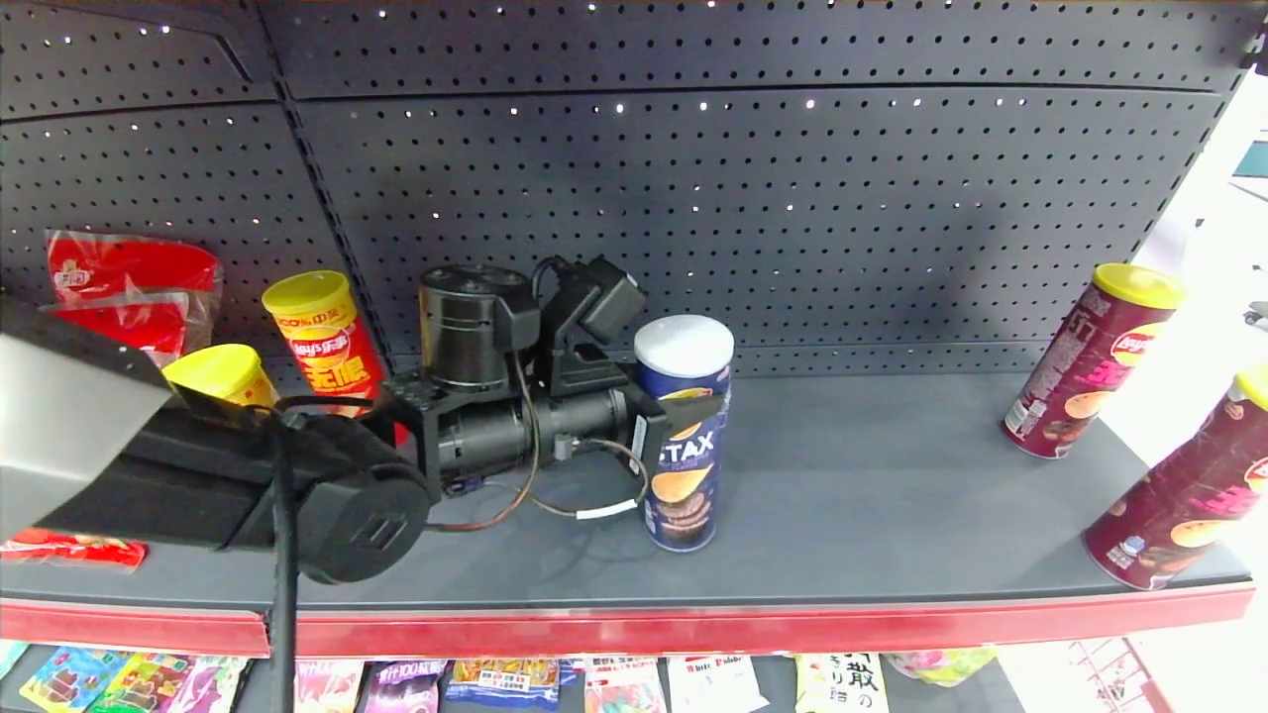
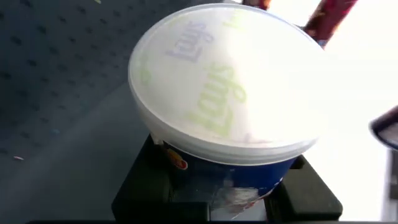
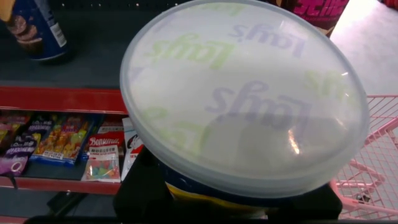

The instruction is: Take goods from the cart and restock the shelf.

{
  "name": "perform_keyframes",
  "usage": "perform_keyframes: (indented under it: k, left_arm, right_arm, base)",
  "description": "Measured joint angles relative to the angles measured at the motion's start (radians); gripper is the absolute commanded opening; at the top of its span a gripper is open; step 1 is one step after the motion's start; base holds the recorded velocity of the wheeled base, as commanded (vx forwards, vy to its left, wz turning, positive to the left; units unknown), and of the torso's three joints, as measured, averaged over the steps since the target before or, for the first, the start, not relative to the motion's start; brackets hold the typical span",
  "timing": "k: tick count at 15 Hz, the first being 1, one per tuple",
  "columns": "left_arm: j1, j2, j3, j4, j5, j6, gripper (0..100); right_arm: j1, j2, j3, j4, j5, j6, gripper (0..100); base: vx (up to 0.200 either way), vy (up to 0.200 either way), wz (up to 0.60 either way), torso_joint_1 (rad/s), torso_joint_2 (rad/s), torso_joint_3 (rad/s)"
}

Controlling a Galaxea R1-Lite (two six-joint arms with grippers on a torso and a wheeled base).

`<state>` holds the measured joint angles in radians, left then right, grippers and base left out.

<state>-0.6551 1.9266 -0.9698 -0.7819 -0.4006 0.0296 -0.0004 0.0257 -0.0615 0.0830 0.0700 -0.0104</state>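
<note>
Standing upright near the middle of the gray shelf (image 1: 872,495), a blue can (image 1: 684,495) with a white lid is gripped by the left claw (image 1: 674,426), which is closed around its upper part from the left. From the left wrist, the lid of this can (image 2: 224,81) is seen between the black fingers of the claw (image 2: 227,193). A second can (image 3: 242,93) with a clear lid is clamped in the right claw (image 3: 230,205), held near the shelf's red front edge, with the pink cart (image 3: 379,155) beside it. Two red cans (image 1: 322,337) with yellow lids and red bags (image 1: 129,287) are placed at the far left. Two maroon cans (image 1: 1090,361) are set at the right end. Packets (image 1: 495,683) are lined up on the level below.
</note>
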Motion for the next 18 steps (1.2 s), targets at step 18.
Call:
perform_keyframes:
  k: [18]
  left_arm:
    - [-0.030,0.000,0.085,-0.094,0.000,0.020,0]
  right_arm:
    - [0.000,-0.006,0.000,0.000,0.000,0.000,0]
  base:
    - [0.000,0.000,0.00,0.000,0.00,0.000]
